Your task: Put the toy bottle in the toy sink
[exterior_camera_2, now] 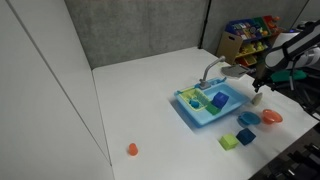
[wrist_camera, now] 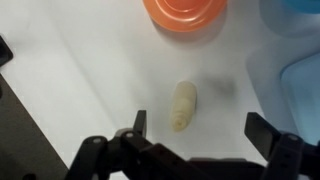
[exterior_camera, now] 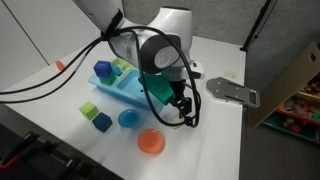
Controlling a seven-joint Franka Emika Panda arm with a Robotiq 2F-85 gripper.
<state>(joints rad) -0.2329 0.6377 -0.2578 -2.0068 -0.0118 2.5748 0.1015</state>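
Note:
The toy bottle (wrist_camera: 183,106) is a small cream-white stubby piece lying on its side on the white table. My gripper (wrist_camera: 200,128) is open and hovers over it; the bottle lies between the fingers, nearer the left one, untouched. In an exterior view the bottle (exterior_camera_2: 256,98) shows just below the gripper (exterior_camera_2: 262,84). In the other exterior view the bottle shows too. The light-blue toy sink (exterior_camera_2: 196,116) with a grey faucet holds blue and green pieces; it also shows in an exterior view (exterior_camera: 118,90) beside the gripper.
An orange plate (wrist_camera: 185,10) lies just beyond the bottle, also seen in both exterior views (exterior_camera: 150,141) (exterior_camera_2: 272,117). A round blue bowl (exterior_camera: 128,119), a blue cube (exterior_camera: 101,121) and a green cube (exterior_camera: 90,108) sit near the sink. A grey flat object (exterior_camera: 228,92) lies behind the arm.

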